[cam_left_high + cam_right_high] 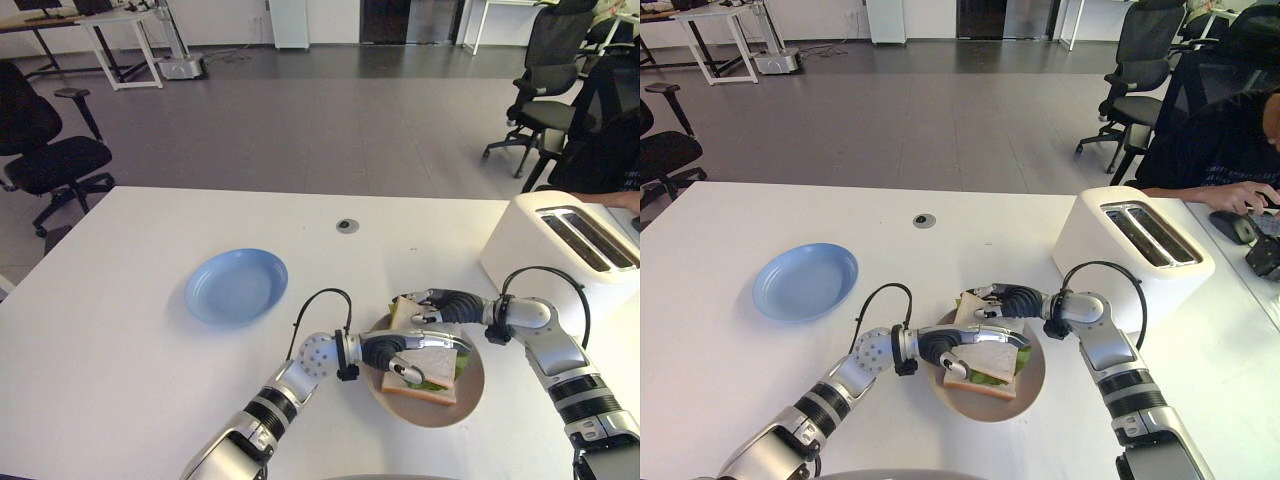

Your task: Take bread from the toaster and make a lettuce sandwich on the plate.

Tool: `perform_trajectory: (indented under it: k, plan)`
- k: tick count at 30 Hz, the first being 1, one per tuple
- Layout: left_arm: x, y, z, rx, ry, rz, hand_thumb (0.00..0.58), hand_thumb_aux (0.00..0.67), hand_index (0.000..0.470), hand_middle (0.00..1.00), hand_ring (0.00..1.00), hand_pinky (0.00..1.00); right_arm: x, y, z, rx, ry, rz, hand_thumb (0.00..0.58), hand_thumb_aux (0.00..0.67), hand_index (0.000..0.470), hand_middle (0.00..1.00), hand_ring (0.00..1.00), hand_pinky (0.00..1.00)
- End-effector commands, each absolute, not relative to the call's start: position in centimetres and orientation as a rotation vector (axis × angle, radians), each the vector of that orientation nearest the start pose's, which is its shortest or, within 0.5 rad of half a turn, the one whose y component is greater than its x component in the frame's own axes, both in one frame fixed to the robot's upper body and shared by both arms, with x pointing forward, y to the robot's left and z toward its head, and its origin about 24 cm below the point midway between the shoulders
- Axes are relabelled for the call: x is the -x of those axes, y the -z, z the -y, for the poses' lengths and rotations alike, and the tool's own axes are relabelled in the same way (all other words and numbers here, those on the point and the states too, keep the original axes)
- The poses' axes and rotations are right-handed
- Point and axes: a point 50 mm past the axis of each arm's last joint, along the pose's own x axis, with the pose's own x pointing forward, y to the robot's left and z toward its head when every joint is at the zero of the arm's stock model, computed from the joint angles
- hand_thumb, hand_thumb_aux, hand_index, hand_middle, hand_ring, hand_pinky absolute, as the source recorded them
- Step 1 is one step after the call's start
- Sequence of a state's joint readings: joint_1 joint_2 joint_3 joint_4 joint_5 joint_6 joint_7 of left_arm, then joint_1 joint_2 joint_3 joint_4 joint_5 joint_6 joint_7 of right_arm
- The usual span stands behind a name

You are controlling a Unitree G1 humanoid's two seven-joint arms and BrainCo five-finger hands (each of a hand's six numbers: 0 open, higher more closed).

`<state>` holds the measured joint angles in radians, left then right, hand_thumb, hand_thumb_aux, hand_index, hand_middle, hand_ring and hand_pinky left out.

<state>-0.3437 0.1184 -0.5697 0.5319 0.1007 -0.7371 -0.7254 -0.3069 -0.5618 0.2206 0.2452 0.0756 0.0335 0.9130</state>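
Two hands, both at work over the tan plate (432,413), which you take as the reference for every place below.

1. Tan plate: sits at the near edge of the white table (120,350).
2. Sandwich (428,378): lies on the tan plate. Lettuce (991,378) shows green at the near and right edges, under the top slice (992,354).
3. Left hand (388,350): comes in over the tan plate's left rim. Its fingers are open just above the top slice.
4. Far part of the sandwich: shows at the tan plate's far left rim, just beyond the left hand.
5. Right hand (452,303): reaches across the tan plate's far rim from the right. Its fingers are open at the sandwich's far part.
6. Blue plate (237,286): rests to the left of the tan plate and a little farther back, well apart from it.
7. Toaster (560,250): white, stands to the right of the tan plate and farther back. You see both slots on its top.
8. Round grommet (347,226): set into the table beyond the tan plate, between the blue plate and the toaster.
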Motion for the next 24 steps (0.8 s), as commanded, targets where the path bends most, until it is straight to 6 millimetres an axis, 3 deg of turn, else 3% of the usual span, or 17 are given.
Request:
perform_trajectory:
  k: [1, 2, 3, 6, 8, 12, 17, 18, 19, 20, 21, 22, 23, 24]
  plan:
    - [-21.4, 1.2, -2.0, -0.440, 1.580, 0.072, 0.000, 0.000, 0.000, 0.00, 0.00, 0.00, -28.8, -8.2, 17.8, 0.471, -1.032, -0.156, 0.546, 0.507, 0.356, 0.00, 0.00, 0.00]
    - [-21.5, 1.4, -1.9, -0.431, 1.588, 0.047, 0.000, 0.000, 0.000, 0.00, 0.00, 0.00, -28.8, -8.9, 17.5, 0.463, -1.028, -0.108, 0.000, 0.000, 0.000, 0.00, 0.00, 0.00]
    - [-21.5, 1.5, -1.9, -0.429, 1.596, 0.031, 0.000, 0.000, 0.000, 0.00, 0.00, 0.00, -29.0, -9.6, 17.2, 0.445, -1.012, -0.061, 0.000, 0.000, 0.000, 0.00, 0.00, 0.00]
    - [-21.8, 1.4, -2.5, -0.437, 1.610, -0.007, 0.000, 0.000, 0.000, 0.00, 0.00, 0.00, -30.7, -14.5, 17.0, 0.315, -0.827, 0.203, 0.000, 0.000, 0.000, 0.00, 0.00, 0.00]
    - [-23.1, 0.6, -3.6, -0.433, 1.545, 0.021, 0.000, 0.000, 0.000, 0.00, 0.00, 0.00, -31.0, -16.4, 17.1, 0.271, -0.755, 0.288, 0.000, 0.000, 0.000, 0.00, 0.00, 0.00]
    - [-26.2, -1.3, -7.0, -0.469, 1.408, 0.051, 0.000, 0.000, 0.000, 0.00, 0.00, 0.00, -30.7, -17.1, 17.2, 0.251, -0.714, 0.319, 0.000, 0.000, 0.000, 0.00, 0.00, 0.00]
    - [-28.1, -5.0, -8.0, -0.435, 1.295, 0.234, 0.000, 0.000, 0.000, 0.00, 0.00, 0.00, -30.2, -16.5, 17.7, 0.225, -0.707, 0.218, 0.000, 0.000, 0.000, 0.00, 0.00, 0.00]
    - [-28.2, -5.8, -8.0, -0.400, 1.281, 0.268, 0.000, 0.000, 0.000, 0.00, 0.00, 0.00, -30.0, -16.4, 17.6, 0.228, -0.721, 0.217, 0.000, 0.000, 0.000, 1.00, 1.00, 1.00]
    - [-28.3, -6.6, -7.9, -0.365, 1.275, 0.301, 0.000, 0.000, 0.000, 1.00, 1.00, 1.00, -29.7, -16.3, 17.3, 0.241, -0.750, 0.212, 0.096, 0.058, 0.041, 1.00, 1.00, 1.00]
    - [-28.2, -7.1, -7.9, -0.339, 1.278, 0.319, 0.000, 0.000, 0.000, 1.00, 1.00, 1.00, -29.4, -16.2, 17.0, 0.252, -0.767, 0.211, 0.156, 0.097, 0.068, 1.00, 1.00, 1.00]
    - [-28.1, -7.8, -7.8, -0.303, 1.280, 0.351, 0.291, 0.197, 0.138, 1.00, 1.00, 1.00, -29.3, -16.2, 16.8, 0.249, -0.778, 0.216, 0.580, 0.670, 0.470, 1.00, 1.00, 1.00]
    - [-27.8, -8.4, -7.7, -0.263, 1.285, 0.380, 0.521, 0.457, 0.321, 1.00, 1.00, 1.00, -29.2, -16.1, 16.5, 0.256, -0.794, 0.215, 0.580, 0.670, 0.470, 1.00, 1.00, 1.00]
    - [-27.5, -9.0, -7.7, -0.222, 1.286, 0.410, 0.580, 0.670, 0.470, 1.00, 1.00, 1.00, -29.1, -16.0, 16.3, 0.251, -0.809, 0.213, 0.580, 0.670, 0.470, 1.00, 1.00, 1.00]
    - [-27.2, -9.7, -7.7, -0.182, 1.285, 0.439, 0.580, 0.670, 0.470, 1.00, 1.00, 1.00, -28.9, -15.9, 16.1, 0.255, -0.835, 0.203, 0.580, 0.670, 0.470, 1.00, 1.00, 1.00]
